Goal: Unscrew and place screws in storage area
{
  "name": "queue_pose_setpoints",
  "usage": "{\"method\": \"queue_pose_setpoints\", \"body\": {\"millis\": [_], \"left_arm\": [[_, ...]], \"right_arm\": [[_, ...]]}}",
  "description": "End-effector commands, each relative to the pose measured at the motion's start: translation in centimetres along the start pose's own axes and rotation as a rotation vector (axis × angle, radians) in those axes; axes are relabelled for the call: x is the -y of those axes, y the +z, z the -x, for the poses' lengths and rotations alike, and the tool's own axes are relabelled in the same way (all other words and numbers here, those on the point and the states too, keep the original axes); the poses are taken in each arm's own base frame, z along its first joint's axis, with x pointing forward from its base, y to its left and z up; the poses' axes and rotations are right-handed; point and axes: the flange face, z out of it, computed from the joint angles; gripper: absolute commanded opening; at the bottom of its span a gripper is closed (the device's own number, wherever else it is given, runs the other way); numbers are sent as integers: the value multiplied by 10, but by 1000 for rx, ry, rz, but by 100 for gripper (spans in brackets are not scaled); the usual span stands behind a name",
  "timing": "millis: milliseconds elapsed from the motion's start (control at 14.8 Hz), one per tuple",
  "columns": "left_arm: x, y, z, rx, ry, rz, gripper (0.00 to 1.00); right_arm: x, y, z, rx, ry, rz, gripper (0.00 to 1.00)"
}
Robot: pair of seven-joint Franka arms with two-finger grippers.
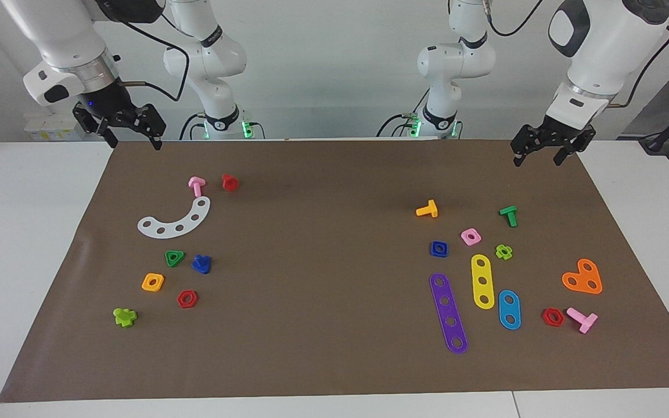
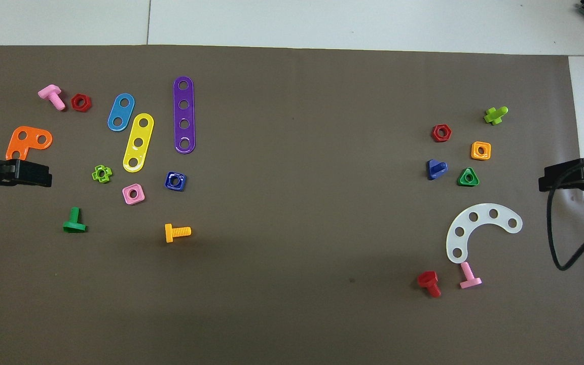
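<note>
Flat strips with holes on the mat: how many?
5. At the right arm's end: white curved strip. At the left arm's end: purple strip, yellow strip, blue oval strip, orange angled plate. None seems hidden.

The middle of the mat (image 1: pixel 323 278) lies bare, a wide lane between two clusters of parts. Taking the blue bolt (image 1: pixel 201 264) as landmark: the green nut (image 1: pixel 174 258) sits just beside it toward the right arm's end, the red nut (image 1: pixel 187 299) and orange nut (image 1: pixel 153 282) near it and farther from the robots, the white strip (image 1: pixel 175 219) nearer to the robots. Toward the left arm's end of the bolt the mat is open, so a gripper could come in from there. Both grippers hang raised and open, the right gripper (image 1: pixel 130 134) and left gripper (image 1: pixel 539 152) well apart from the bolt.
</note>
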Motion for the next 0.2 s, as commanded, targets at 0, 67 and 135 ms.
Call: {"method": "queue_pose_setpoints", "body": {"millis": [0, 67, 135], "left_arm": [[3, -3, 7, -6, -3, 5, 100], [3, -4, 7, -7, -3, 5, 100], [2, -4, 7, -4, -1, 5, 100]], "right_arm": [[-1, -7, 4, -1, -22, 16, 100], [0, -8, 3, -9, -19, 14, 100], [-1, -9, 2, -16, -17, 14, 100]]}}
